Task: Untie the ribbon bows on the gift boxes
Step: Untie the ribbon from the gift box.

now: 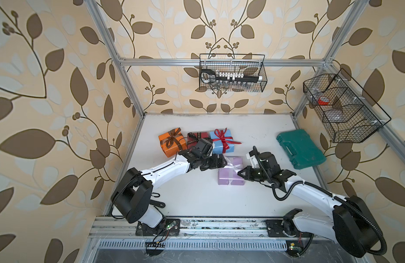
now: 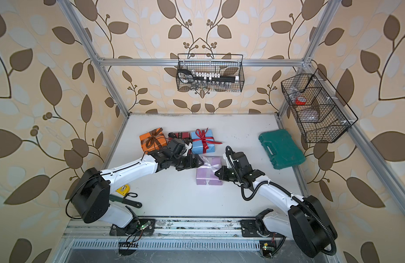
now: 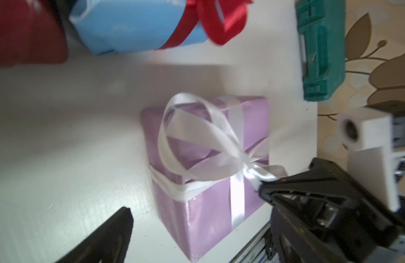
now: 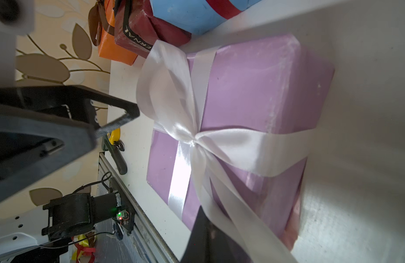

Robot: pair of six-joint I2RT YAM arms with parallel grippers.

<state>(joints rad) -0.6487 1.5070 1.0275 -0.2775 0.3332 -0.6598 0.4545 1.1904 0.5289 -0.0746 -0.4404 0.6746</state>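
Observation:
The lilac gift box (image 1: 228,178) sits mid-table with a white ribbon bow (image 1: 231,167) tied on top. One bow loop (image 3: 192,136) stands up. My right gripper (image 1: 239,173) is shut on a tail of the white ribbon (image 4: 231,205) at the box's right edge. My left gripper (image 1: 221,160) is open at the box's far left corner, and its finger (image 4: 126,113) is close beside the loop. Behind stand the orange box (image 1: 172,145) with a brown bow, the dark red box (image 1: 202,135) with a black lettered ribbon, and the light blue box (image 1: 219,145) with a red bow (image 1: 224,136).
A dark-green plastic case (image 1: 299,149) lies at the right. Wire baskets hang on the back rail (image 1: 232,72) and on the right rail (image 1: 342,109). A yellow tape measure (image 2: 123,190) and a black-handled tool (image 2: 128,202) lie near the left arm's base.

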